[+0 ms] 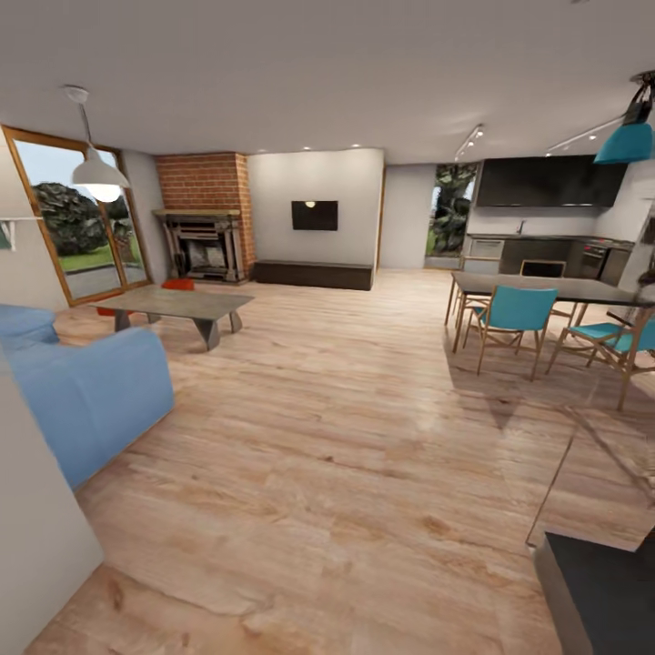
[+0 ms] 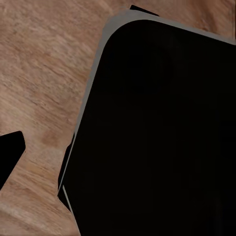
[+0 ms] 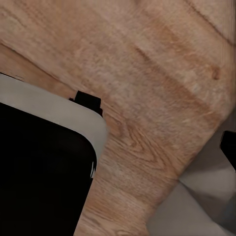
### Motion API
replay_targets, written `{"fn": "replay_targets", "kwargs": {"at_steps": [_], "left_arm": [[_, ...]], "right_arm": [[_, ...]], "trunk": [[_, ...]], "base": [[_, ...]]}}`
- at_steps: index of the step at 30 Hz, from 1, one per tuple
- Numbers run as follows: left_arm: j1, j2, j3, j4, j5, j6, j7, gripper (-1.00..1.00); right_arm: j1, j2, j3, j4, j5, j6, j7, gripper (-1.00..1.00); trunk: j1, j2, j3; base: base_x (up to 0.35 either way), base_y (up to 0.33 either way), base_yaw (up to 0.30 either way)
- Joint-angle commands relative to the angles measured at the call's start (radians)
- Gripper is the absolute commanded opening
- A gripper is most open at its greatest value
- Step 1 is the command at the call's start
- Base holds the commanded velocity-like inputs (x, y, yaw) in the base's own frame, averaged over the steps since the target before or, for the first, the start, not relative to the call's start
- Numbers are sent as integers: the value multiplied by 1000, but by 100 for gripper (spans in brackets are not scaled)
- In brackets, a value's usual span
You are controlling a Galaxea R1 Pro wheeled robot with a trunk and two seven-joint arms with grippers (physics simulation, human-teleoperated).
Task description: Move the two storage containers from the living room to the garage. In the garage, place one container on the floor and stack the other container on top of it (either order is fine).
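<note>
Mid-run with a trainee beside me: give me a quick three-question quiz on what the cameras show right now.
1. Multiple choice: in the head view, a red-orange storage container shows closest to: A the low grey coffee table; B the teal dining chairs; C the black wall television.
2. True or false: the blue sofa is at the head view's left.
3. Fill in: the floor under both wrist cameras is light ____ planks.
Key: 1 A; 2 true; 3 wood.
</note>
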State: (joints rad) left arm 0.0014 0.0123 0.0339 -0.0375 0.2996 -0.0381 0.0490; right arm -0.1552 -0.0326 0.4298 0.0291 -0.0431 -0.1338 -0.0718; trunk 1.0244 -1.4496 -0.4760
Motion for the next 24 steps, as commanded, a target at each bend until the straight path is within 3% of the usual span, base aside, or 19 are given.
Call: {"fn": "replay_targets", "kwargs": {"at_steps": [1,18,24], "left_arm": [[0,0,3,-1,2,-2,1,100],[0,0,3,-1,2,-3,1,100],[0,0,3,-1,3,-4,1,100]], "right_arm": [[-1,0,7,3,-4,-6,-2,100],[-1,2,7,3,-4,-10,-2,100],[-1,-1,8,3,0,-10,1,100]], "trunk": [[1,0,-1],[1,0,-1],[1,0,-1]], "base": [[322,0,-297],[322,0,-295],[322,0,-69]]}}
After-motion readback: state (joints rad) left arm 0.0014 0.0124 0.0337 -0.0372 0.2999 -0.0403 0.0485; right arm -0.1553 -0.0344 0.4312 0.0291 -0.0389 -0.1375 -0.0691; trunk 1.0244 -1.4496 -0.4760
